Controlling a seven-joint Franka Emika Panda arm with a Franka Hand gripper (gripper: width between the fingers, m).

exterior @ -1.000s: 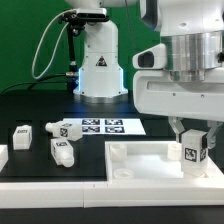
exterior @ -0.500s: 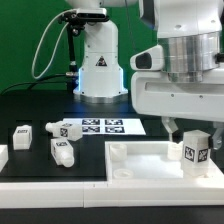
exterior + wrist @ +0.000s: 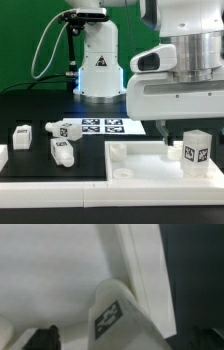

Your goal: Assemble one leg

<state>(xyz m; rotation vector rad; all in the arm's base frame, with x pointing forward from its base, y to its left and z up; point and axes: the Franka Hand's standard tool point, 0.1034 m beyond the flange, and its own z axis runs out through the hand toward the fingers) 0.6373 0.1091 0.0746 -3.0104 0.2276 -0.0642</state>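
One leg, a small white block with a black-and-white tag, stands upright on the near right corner of the large white panel. My gripper hangs just above it, open, with the fingers spread to either side and not touching it. In the wrist view the leg stands between the dark fingertips of the gripper, with a gap on each side. The panel fills most of that view.
Three more legs lie on the black table at the exterior view's left. The marker board lies behind the panel. The robot base stands at the back.
The gripper has opened. The leg stays standing on the panel.
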